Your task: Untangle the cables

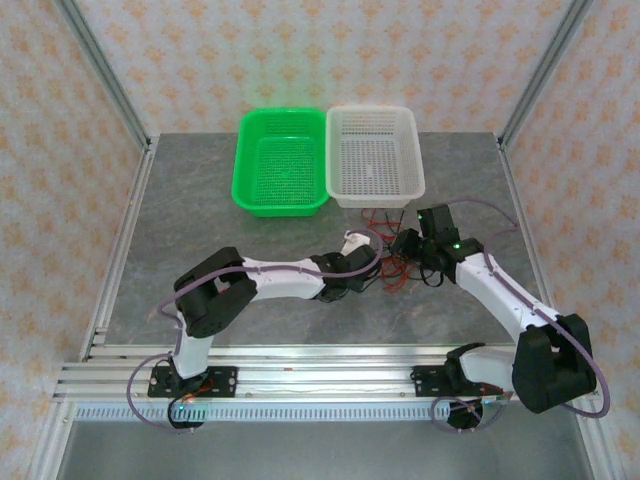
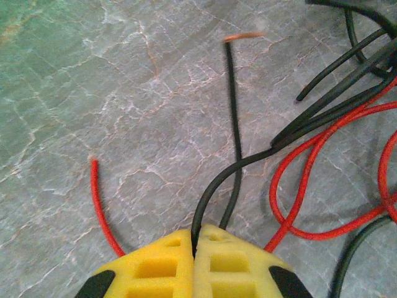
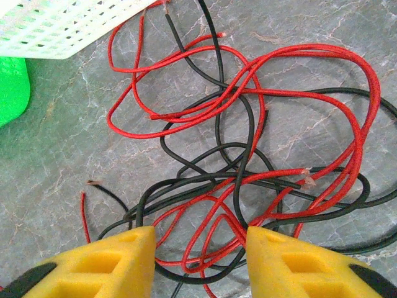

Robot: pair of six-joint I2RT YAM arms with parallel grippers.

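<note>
A tangle of thin red and black cables (image 3: pixel 248 143) lies on the grey table in front of the white basket, seen from above as a small heap (image 1: pixel 392 262) between the two grippers. My left gripper (image 2: pixel 196 239) is shut on a black cable (image 2: pixel 211 189) that bends up and right into the heap. Another black cable (image 2: pixel 234 118) with a bare copper tip runs straight away from the pads. My right gripper (image 3: pixel 200 234) hangs open over the tangle, its yellow pads (image 3: pixel 105 264) astride several red and black loops.
A green basket (image 1: pixel 281 161) and a white basket (image 1: pixel 374 154) stand side by side at the back of the table. The white basket's corner (image 3: pixel 68 28) lies close to the cables. A loose red end (image 2: pixel 99 205) lies left of my left pads.
</note>
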